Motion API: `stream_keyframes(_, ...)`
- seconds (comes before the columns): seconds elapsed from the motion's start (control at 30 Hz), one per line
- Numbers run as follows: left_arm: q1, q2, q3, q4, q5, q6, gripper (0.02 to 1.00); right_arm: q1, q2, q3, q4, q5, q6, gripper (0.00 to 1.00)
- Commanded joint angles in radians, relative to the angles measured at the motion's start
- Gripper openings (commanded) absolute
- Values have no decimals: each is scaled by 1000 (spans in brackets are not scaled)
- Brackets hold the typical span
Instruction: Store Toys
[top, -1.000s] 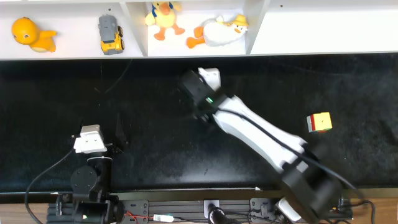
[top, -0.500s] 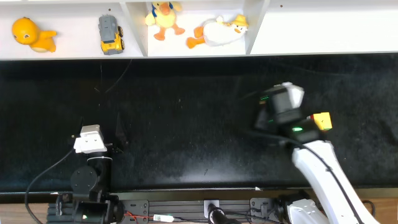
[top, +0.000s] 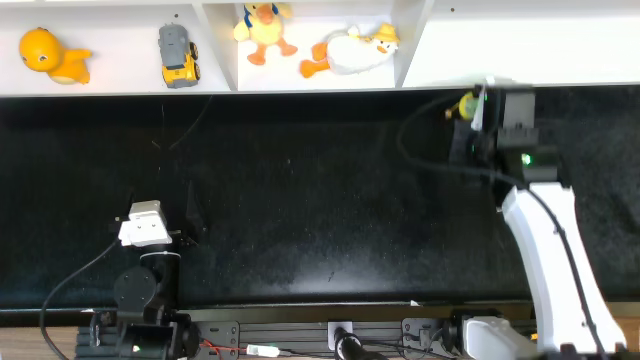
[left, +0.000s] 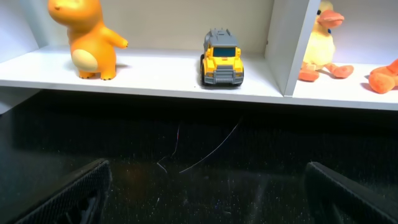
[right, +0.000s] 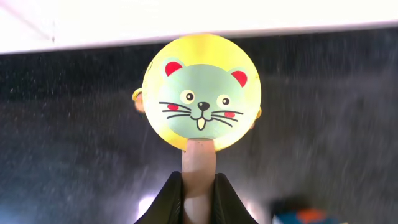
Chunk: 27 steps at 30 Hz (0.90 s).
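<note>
Top view: black table (top: 300, 200), white shelf (top: 520, 45).

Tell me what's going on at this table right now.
The right arm's tool is clamped on the handle of a yellow mouse-face rattle. It holds the rattle over the black table, just short of the white shelf toward its right end. The left arm's tool is open and sits low near its base, facing the shelf. An orange toy figure, a yellow toy truck and two plush ducks are already on the shelf.
</note>
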Motion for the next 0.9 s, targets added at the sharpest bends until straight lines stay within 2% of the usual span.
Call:
stream_keyframes(0.03, 8, -12, -2, -5, 7, 22, 998, 6, 118, 116, 34, 3, -111, 110)
stream_keyframes(0.53, 8, -12, -2, -5, 7, 22, 996, 97, 466, 393, 132, 16, -98, 123)
stream_keyframes(0.9, 8, -12, -2, -5, 7, 22, 998, 97, 541, 463, 140, 58, -80, 97)
